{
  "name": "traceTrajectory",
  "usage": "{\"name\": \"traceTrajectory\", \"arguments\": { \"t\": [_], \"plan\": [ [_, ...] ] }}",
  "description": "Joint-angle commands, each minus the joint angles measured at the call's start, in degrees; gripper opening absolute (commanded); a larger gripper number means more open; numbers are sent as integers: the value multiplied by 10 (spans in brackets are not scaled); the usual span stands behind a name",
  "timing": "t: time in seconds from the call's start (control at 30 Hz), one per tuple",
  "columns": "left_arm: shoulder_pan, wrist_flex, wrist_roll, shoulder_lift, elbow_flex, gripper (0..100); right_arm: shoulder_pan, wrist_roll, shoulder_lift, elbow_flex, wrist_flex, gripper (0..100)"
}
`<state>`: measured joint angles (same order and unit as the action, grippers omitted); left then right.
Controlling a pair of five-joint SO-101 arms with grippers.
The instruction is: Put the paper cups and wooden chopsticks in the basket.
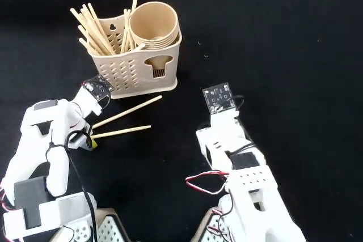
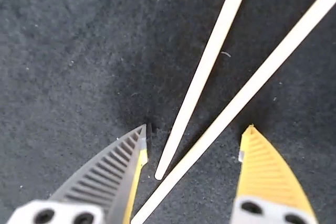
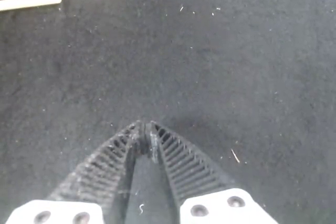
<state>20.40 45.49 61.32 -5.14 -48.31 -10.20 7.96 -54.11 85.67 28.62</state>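
Largely complete: paper cups (image 1: pixel 154 24) stacked in basket (image 1: pixel 133 73), bundle of wooden chopsticks (image 1: pixel 93 28) beside them. Outstanding: two loose chopsticks (image 2: pixel 201 77) on black cloth (image 1: pixel 283 55), ends between parted tips of left pincer (image 2: pixel 197 129). Right pincer (image 3: pixel 145 125) closed, empty, well apart from both

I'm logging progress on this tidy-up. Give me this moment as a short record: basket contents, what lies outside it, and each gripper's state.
basket: upright on the black table
in basket: stacked paper cups; bundle of chopsticks
outside basket: two loose chopsticks lying flat on the table in front of it
left gripper: fingers open, low over the table, straddling the loose chopsticks near their ends
right gripper: fingers shut, over bare table
left to do: the two loose chopsticks
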Motion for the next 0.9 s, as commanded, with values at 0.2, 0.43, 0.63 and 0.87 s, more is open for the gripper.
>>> {"name": "traceTrajectory", "arguments": {
  "t": [0.2,0.43,0.63,0.87],
  "plan": [
    [28,4,10,24,32,278,4,0,-6,-2,-13,14],
    [25,57,40,8,38,246,4,0,-6,-2,-13,14],
    [24,110,63,-68,13,203,4,0,-6,-2,-13,14],
    [24,125,116,-149,-65,202,4,0,-6,-2,-13,14]
  ]
}}
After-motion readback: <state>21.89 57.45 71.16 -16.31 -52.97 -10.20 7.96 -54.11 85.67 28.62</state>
